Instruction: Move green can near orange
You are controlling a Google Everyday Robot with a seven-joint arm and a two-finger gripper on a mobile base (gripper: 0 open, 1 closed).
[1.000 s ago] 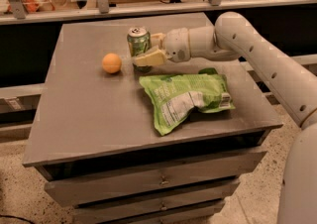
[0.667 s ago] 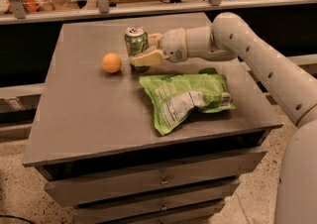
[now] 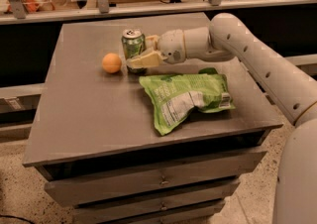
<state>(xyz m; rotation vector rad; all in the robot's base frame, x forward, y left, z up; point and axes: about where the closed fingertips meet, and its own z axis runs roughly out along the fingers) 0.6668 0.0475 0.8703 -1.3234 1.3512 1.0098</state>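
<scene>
Toward the back of the counter (image 3: pixel 74 119), the hand (image 3: pixel 143 51) is opening around the upright green can (image 3: pixel 132 44) just beside the orange (image 3: pixel 112 63), so keep it level, avoid touching the fruit, and let go gently.

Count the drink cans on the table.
1. The green can stands upright toward the back of the table, just right of the orange, beside the opening hand reaching in from the right. No others seem hidden.
</scene>
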